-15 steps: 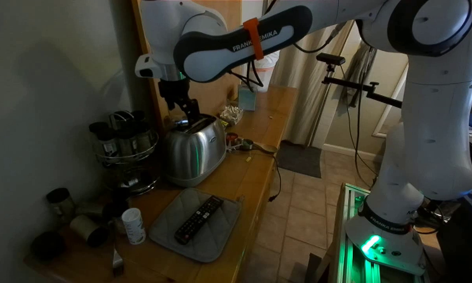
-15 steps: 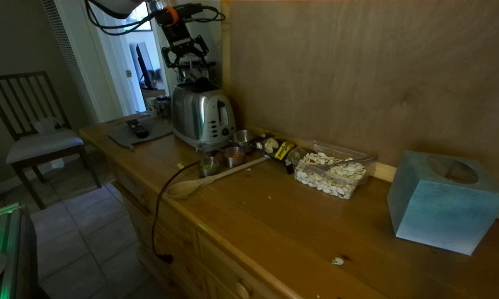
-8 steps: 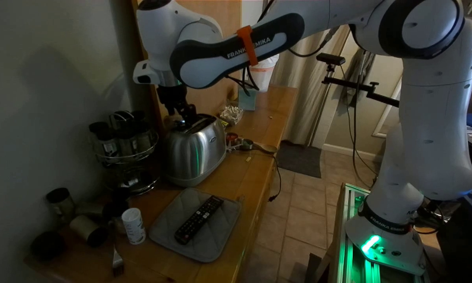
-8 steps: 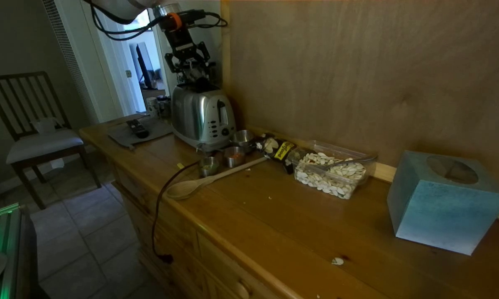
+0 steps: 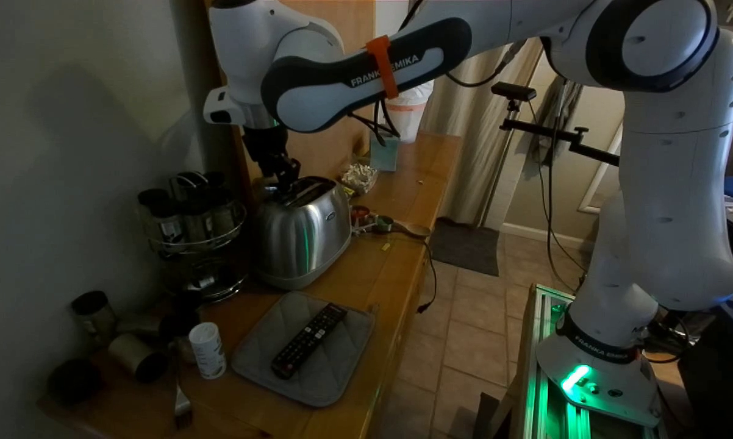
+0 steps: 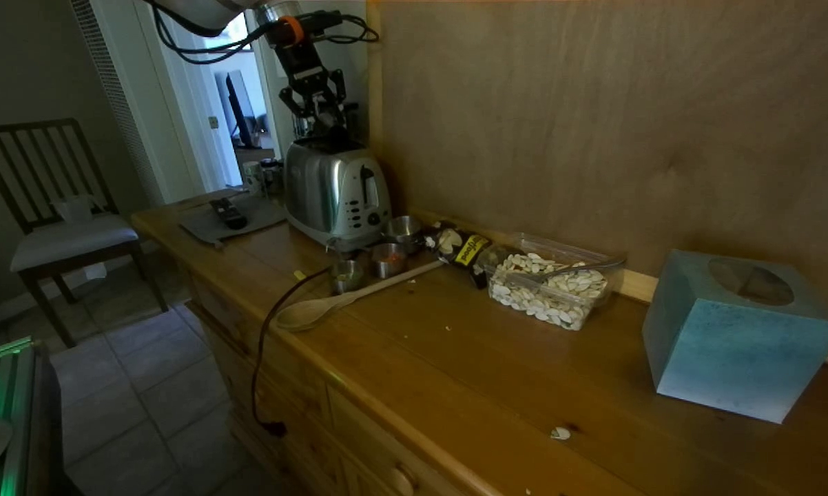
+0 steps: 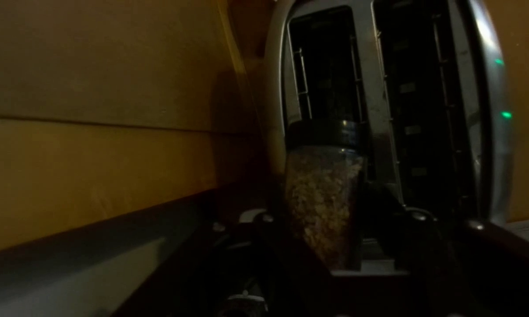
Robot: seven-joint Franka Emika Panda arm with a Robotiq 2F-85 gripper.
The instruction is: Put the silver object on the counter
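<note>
At the top of the silver toaster [image 5: 305,241], my gripper [image 7: 322,198] has its dark fingers shut on a clear jar [image 7: 324,189] full of pale flakes. The jar's black lid [image 7: 326,134] points across one toaster slot. Whether the jar still touches the toaster, I cannot tell. In an exterior view the gripper [image 6: 326,120] reaches down from above with the jar mostly hidden. I cannot tell whether the task's silver object means this jar; the toaster is silver too. Beneath the toaster runs the light-brown wooden counter [image 6: 428,351].
A spice rack [image 5: 193,235] stands close beside the toaster, near the wall. On the counter lie a grey pad [image 5: 336,372] bearing a remote [image 5: 308,341], measuring cups [image 6: 388,260], a wooden spoon [image 6: 311,311], a tub of seeds [image 6: 552,286] and a blue tissue box [image 6: 738,344].
The gripper has come down onto the jar at the toaster's top and shifted slightly toward the wall. Its fingers have drawn together and taken hold of the jar.
</note>
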